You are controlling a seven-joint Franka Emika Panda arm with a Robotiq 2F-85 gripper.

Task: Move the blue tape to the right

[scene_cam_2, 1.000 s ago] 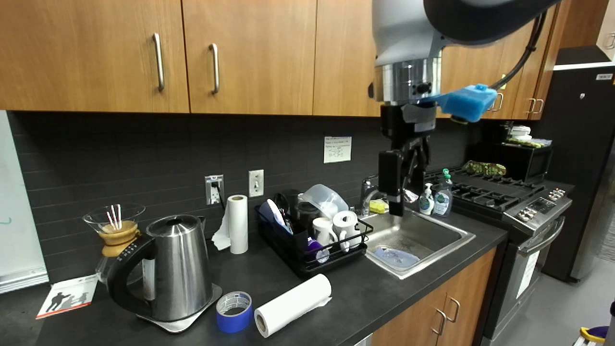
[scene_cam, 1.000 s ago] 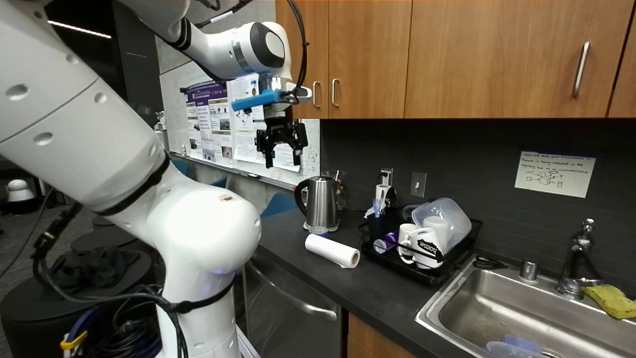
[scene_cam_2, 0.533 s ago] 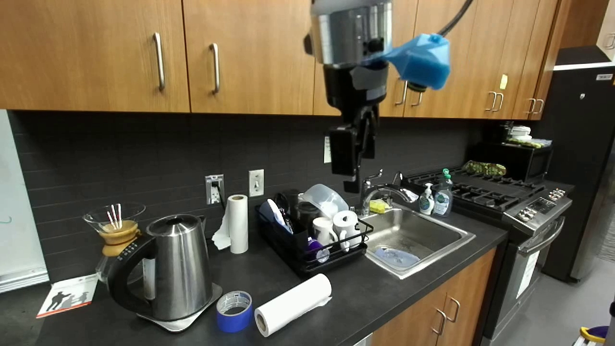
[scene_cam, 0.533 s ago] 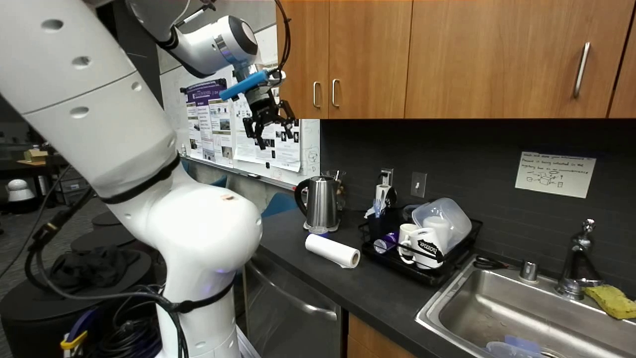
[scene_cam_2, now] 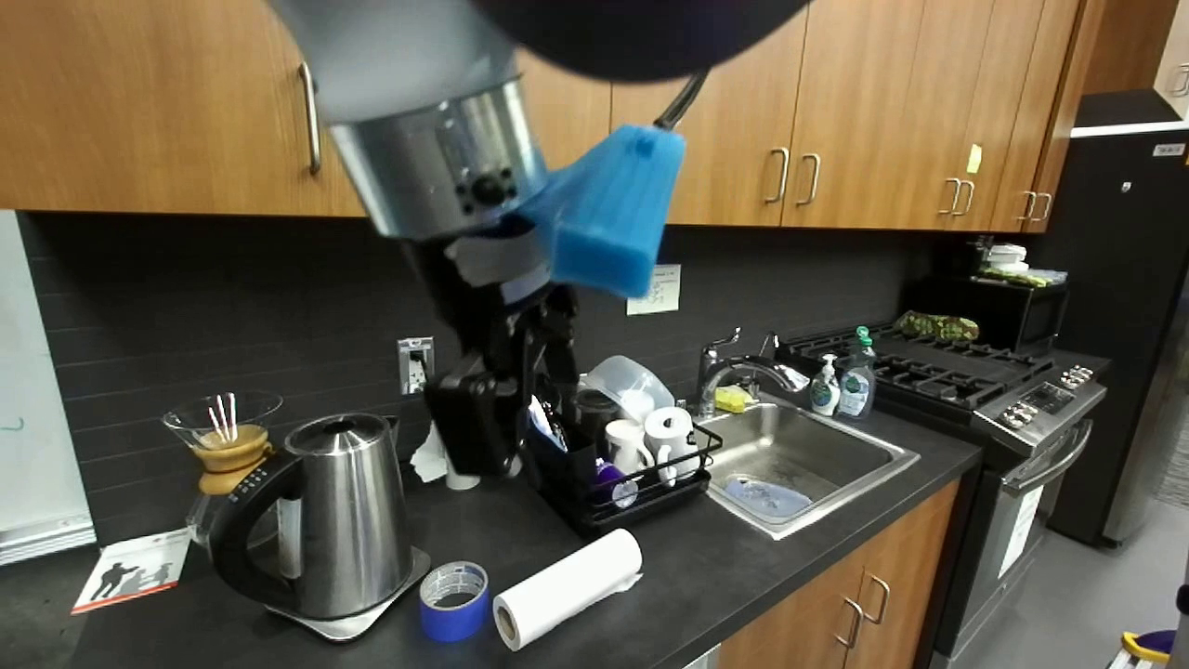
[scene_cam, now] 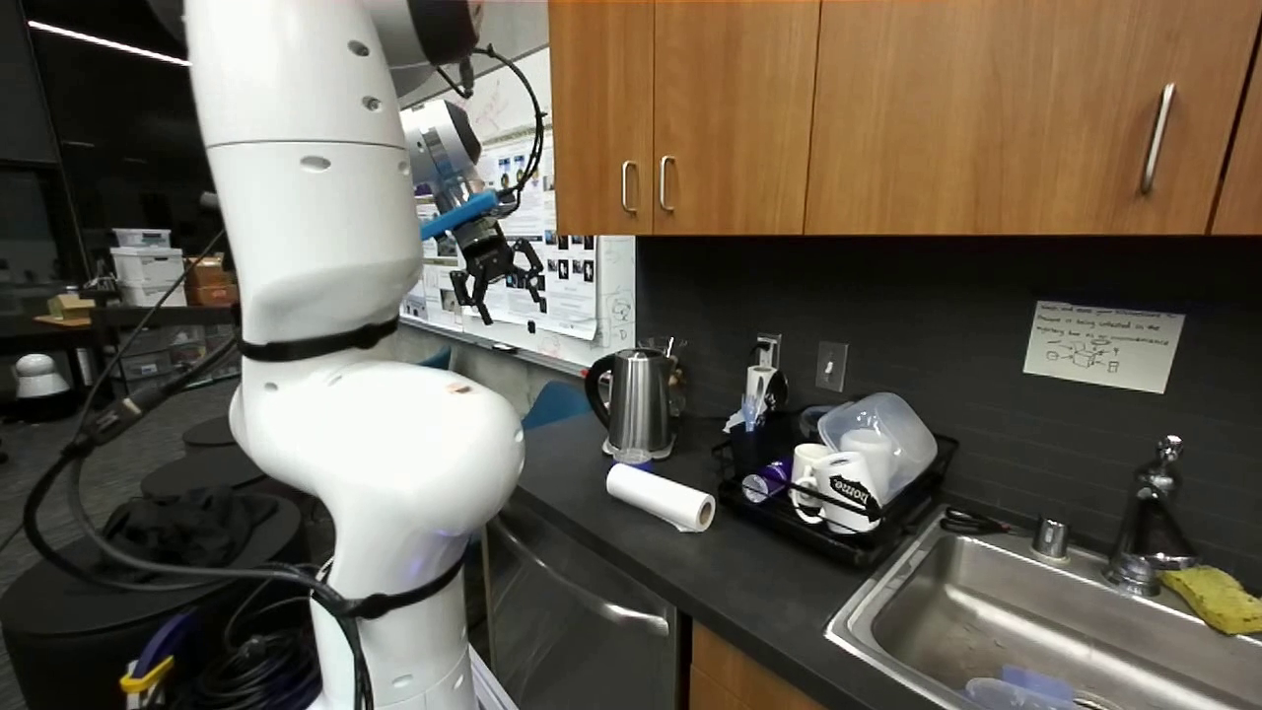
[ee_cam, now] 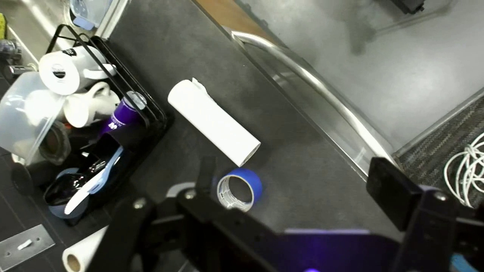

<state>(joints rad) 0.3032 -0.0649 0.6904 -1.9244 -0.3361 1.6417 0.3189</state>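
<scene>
The blue tape (scene_cam_2: 455, 621) lies flat on the dark counter, between the steel kettle and the white paper-towel roll. In an exterior view only a sliver of the tape (scene_cam: 632, 458) shows behind the towel roll. In the wrist view the tape (ee_cam: 254, 182) is near the left finger, which covers part of its lower edge. My gripper (scene_cam: 513, 308) is open and empty, its fingers spread wide, held in the air well above the counter and tilted. It also shows in an exterior view (scene_cam_2: 511, 441) and in the wrist view (ee_cam: 298, 185).
The white paper-towel roll (scene_cam_2: 568, 589) lies close beside the tape. The kettle (scene_cam_2: 346, 520) stands on the tape's other side. A black dish rack (scene_cam_2: 594, 506) with mugs, the sink (scene_cam: 986, 592) and overhead cabinets (scene_cam: 730, 118) are around. The counter's front edge (ee_cam: 287, 94) shows in the wrist view.
The arm has swung so the gripper moves leftward in both exterior views, and it has tilted. Over the last half second it has come lower. The tape and the towel roll have not moved.
</scene>
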